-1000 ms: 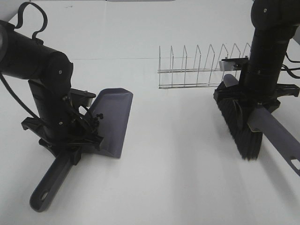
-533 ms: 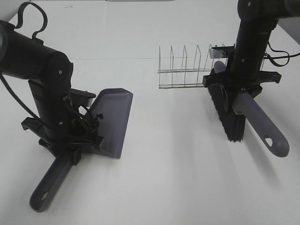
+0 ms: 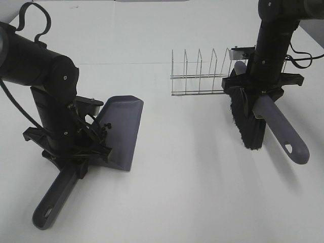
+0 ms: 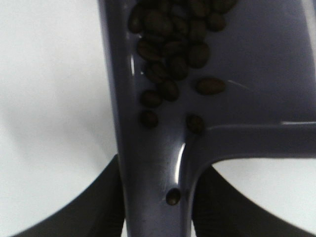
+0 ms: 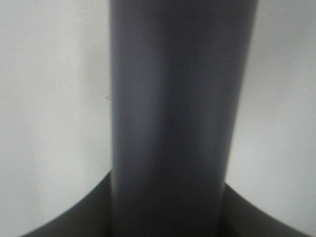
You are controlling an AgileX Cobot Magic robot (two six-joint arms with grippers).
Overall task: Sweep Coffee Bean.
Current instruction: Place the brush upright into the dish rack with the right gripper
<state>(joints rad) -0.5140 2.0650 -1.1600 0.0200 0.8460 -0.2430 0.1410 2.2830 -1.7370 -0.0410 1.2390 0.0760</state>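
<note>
I am watching two tools, both clamped tight: my left gripper (image 3: 80, 153) is gripping the handle of the one dustpan (image 3: 124, 129), and my right gripper (image 3: 260, 93) is gripping the handle of the one brush (image 3: 248, 126), bristles down by the single wire rack (image 3: 200, 76) on the desk (image 3: 192, 197). The beans (image 4: 168, 49) are lying inside the dustpan near its handle. I am counting about twenty in a cluster running off the frame edge, plus one lone bean (image 4: 173, 196) in the handle's groove.

My left arm (image 3: 43, 71) and right arm (image 3: 275, 48) are matte black, round-jointed and dotted with small screws (image 3: 65, 77); thin black cables (image 3: 48, 20) loop off them.
</note>
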